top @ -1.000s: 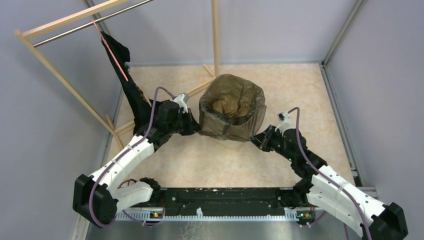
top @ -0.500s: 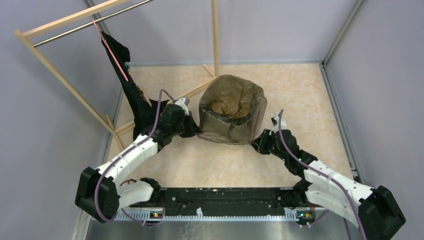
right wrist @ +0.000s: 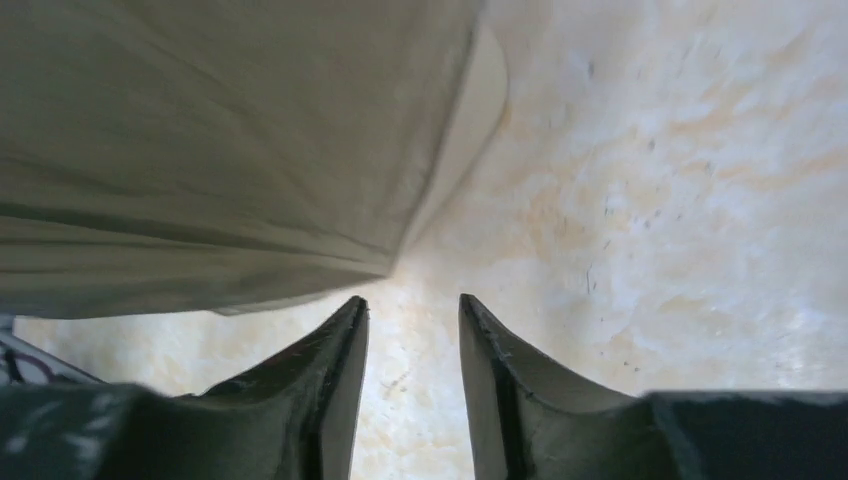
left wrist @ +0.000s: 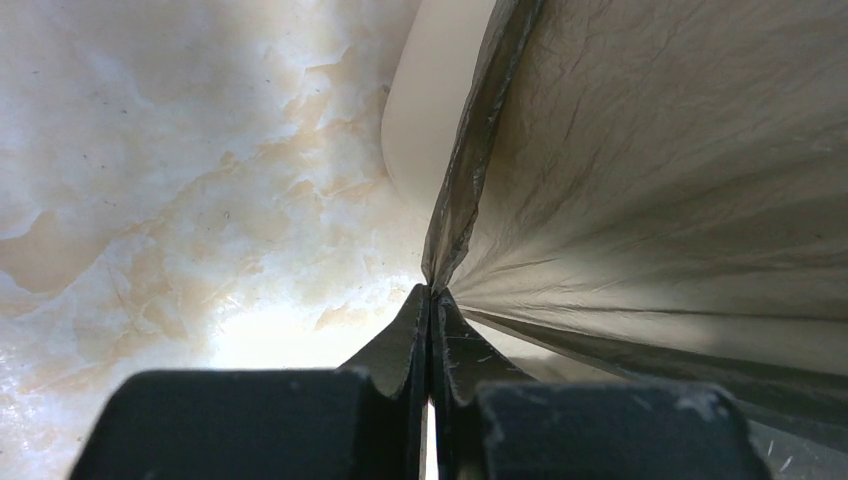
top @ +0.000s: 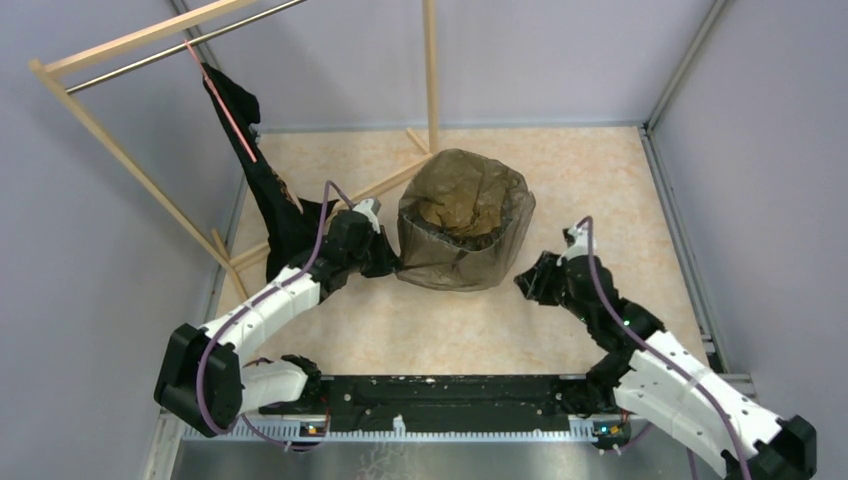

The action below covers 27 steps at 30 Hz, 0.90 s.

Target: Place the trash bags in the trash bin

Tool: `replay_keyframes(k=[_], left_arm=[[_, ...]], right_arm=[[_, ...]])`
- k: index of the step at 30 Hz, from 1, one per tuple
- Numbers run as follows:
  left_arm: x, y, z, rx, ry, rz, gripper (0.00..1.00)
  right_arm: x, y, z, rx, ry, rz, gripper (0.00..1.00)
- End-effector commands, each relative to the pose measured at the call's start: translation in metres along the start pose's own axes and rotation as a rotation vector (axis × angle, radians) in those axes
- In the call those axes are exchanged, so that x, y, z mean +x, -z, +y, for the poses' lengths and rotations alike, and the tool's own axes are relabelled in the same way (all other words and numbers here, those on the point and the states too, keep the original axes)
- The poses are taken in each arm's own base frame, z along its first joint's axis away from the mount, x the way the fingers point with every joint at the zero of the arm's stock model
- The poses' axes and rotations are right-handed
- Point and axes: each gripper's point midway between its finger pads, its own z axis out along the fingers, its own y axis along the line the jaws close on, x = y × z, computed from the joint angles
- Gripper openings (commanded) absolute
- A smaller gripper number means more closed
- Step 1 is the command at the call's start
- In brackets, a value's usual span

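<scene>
One translucent brown trash bag (top: 465, 255) lay draped over the cream trash bin (left wrist: 430, 110), which stood near the middle of the table (top: 600, 190), its hem hanging down the walls. Our left gripper (left wrist: 430, 295) was pinched shut on a fold of that hem at the bin's left side; our right gripper (right wrist: 412, 310) sat just beside the right side with jaws apart and nothing between them. We judged the lining step nearly done. Next we would need the left to let go cleanly.
</scene>
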Motion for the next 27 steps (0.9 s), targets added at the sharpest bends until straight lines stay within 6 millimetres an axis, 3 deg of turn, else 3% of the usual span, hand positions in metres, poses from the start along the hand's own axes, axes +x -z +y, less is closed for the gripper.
replay_keyframes(k=[1,3,6,9,11,16,21,24,27], left_arm=[[-0.01,0.008,-0.002,-0.003,-0.029,-0.044,0.07],[-0.013,0.011,-0.003,-0.002,-0.034,-0.053,0.08],[-0.016,0.013,-0.006,0.007,-0.039,-0.063,0.08],[-0.016,0.012,-0.006,0.006,-0.037,-0.06,0.08],[-0.014,0.011,-0.006,0.009,-0.033,-0.052,0.08],[-0.014,0.016,-0.01,0.025,-0.028,-0.053,0.08],[-0.017,0.02,-0.012,0.028,-0.034,-0.062,0.08],[-0.018,0.02,-0.013,0.027,-0.037,-0.06,0.08],[-0.018,0.019,-0.012,0.025,-0.037,-0.058,0.08]], right_arm=[[-0.085,0.057,0.027,0.021,0.108,-0.186,0.44],[-0.118,0.079,0.041,0.021,0.18,-0.242,0.54],[-0.164,0.099,0.078,-0.042,0.304,-0.297,0.66],[-0.197,0.1,0.123,-0.138,0.416,-0.289,0.75],[-0.204,0.085,0.146,-0.183,0.467,-0.228,0.77],[-0.197,0.029,0.177,-0.24,0.498,-0.058,0.77],[-0.176,-0.018,0.187,-0.231,0.541,0.06,0.73],[-0.152,-0.044,0.175,-0.122,0.637,0.165,0.72],[-0.129,-0.064,0.148,0.029,0.731,0.272,0.64]])
